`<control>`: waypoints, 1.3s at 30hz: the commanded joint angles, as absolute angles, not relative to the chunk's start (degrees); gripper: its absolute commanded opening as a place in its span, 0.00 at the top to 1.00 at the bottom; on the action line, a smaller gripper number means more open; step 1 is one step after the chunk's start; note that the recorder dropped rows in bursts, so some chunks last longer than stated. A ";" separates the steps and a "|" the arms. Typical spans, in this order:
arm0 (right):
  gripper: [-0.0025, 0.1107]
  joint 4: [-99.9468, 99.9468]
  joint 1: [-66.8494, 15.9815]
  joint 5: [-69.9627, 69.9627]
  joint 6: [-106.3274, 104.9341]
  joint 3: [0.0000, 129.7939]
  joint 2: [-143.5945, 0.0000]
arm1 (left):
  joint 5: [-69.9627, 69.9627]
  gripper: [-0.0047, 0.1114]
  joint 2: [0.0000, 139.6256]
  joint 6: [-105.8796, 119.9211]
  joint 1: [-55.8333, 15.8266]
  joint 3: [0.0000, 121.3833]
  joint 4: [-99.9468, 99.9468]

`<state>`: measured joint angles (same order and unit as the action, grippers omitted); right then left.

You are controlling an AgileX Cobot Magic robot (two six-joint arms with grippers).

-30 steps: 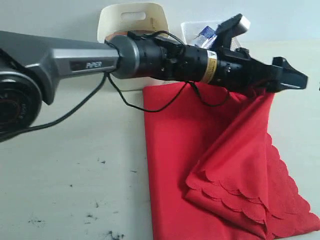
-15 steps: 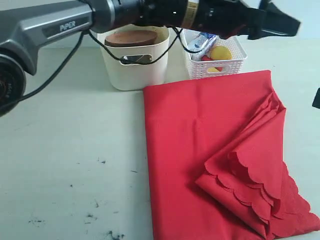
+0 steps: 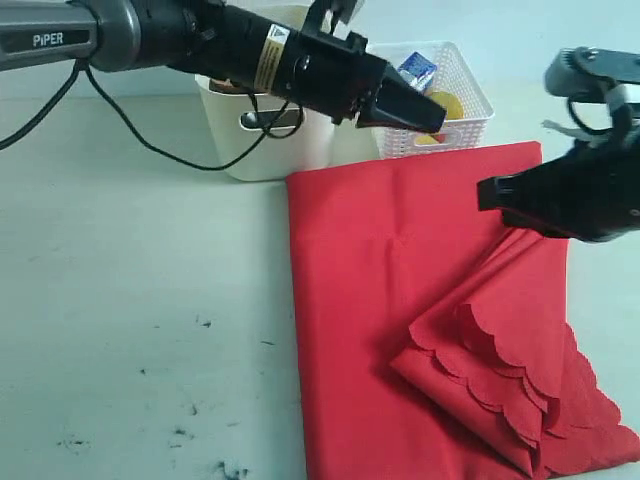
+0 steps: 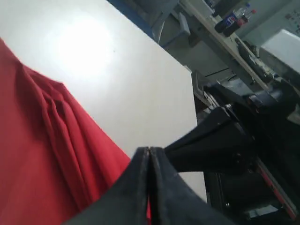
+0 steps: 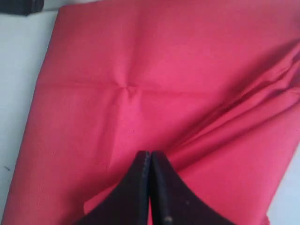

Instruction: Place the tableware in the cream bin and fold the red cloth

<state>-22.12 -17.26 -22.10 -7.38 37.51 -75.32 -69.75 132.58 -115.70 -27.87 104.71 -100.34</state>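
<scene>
The red cloth (image 3: 400, 300) lies on the table, its right part doubled over with scalloped edges showing at the lower right. My left gripper (image 3: 432, 117) is shut and empty, hanging above the cloth's far edge in front of the white basket. The left arm crosses the top of the cream bin (image 3: 265, 145) and hides most of its inside, so only a bit of brown tableware shows. My right gripper (image 3: 484, 193) is shut, well above the cloth's right side. The left wrist view has shut jaws (image 4: 149, 151) beside the cloth (image 4: 42, 154). The right wrist view has shut jaws (image 5: 150, 153) over creased cloth (image 5: 140, 70).
A white lattice basket (image 3: 460, 125) stands right of the bin, holding a milk carton (image 3: 418, 70) and a yellow lemon (image 3: 452, 103). A black cable (image 3: 130, 120) hangs from the left arm. Dark specks mark the near-left table (image 3: 190, 420).
The left gripper let go of the cloth's raised corner, pulled back left and closed. The cloth dropped flat. The right gripper came in from the right over the cloth.
</scene>
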 commanded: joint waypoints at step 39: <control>0.98 -31.74 -18.70 -23.69 -18.40 42.78 -85.22 | -67.68 0.96 136.66 -111.55 -26.93 82.61 -99.95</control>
